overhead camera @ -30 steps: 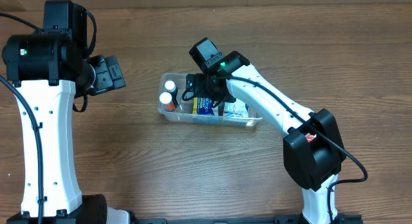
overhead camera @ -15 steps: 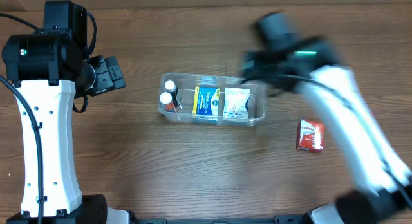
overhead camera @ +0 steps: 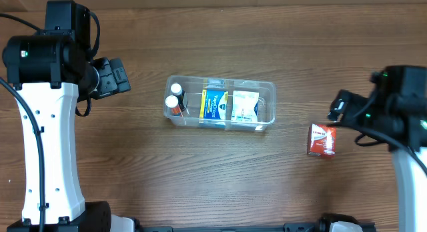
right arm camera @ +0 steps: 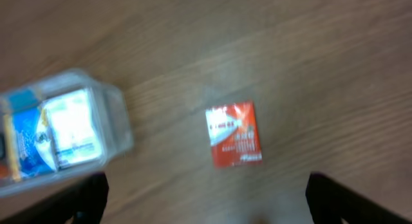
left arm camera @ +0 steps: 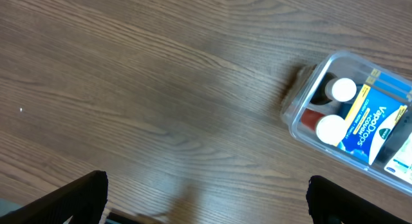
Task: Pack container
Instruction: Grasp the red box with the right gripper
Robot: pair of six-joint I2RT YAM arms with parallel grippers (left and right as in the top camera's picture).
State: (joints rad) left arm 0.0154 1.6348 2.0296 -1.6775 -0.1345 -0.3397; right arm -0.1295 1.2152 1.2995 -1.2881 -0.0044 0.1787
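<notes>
Right gripper (right arm camera: 206,197), open and empty, is aimed at small red box (right arm camera: 233,134) lying outside clear rectangular plastic container (overhead camera: 267,103), likely packed next; left gripper (left arm camera: 206,198) open.

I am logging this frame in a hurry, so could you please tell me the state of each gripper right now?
Left gripper: open, holding nothing.
Right gripper: open, holding nothing; the small flat red packet lies below it, untouched.
</notes>
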